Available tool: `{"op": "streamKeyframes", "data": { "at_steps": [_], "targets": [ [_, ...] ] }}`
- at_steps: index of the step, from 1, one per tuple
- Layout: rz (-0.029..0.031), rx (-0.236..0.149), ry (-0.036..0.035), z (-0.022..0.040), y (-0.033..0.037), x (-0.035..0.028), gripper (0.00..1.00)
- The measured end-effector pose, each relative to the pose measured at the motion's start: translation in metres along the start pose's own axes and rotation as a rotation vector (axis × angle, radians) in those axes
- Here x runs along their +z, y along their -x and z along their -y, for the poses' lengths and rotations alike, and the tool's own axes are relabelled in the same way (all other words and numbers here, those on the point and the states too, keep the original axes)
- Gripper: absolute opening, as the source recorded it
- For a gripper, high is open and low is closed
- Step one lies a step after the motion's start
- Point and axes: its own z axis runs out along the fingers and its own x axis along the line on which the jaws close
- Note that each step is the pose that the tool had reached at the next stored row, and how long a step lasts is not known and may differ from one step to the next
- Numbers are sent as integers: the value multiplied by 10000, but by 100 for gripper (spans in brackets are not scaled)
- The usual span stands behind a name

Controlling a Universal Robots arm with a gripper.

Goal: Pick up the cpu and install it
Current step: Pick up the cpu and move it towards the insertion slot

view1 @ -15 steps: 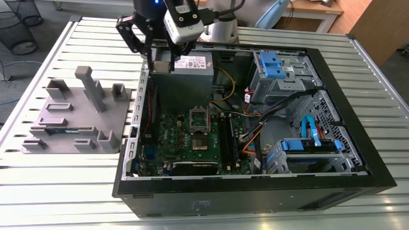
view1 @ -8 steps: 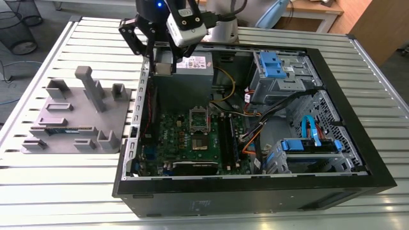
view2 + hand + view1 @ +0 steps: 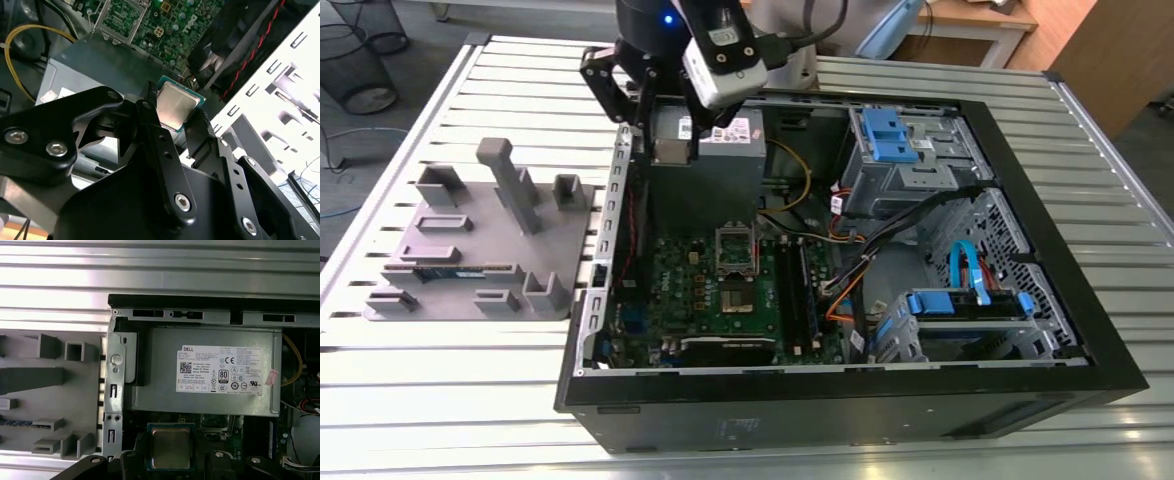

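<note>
Black tool [image 3: 178,113] is clamped on opposite edges of the small flat silver-topped square cpu [image 3: 174,103]; likely light, stiff, fragile underneath.

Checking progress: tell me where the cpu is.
The cpu sits gripped in the claw, above the power supply, toward the exterior view's left of the case.

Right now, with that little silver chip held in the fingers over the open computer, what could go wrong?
The cpu is pinched only at its edges by the fingers, so it might slip and drop onto the power supply beneath it. The socket is a snug metal frame, and a tilted or offset chip could jam there. The yellow cable loops close by and might snag on the way down.
</note>
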Motion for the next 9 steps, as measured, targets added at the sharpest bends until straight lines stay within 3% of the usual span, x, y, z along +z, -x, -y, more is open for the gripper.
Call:
{"op": "streamKeyframes", "data": {
  "at_steps": [9],
  "targets": [
    [-8,1,-25,103,192,1,47]
  ]
}}
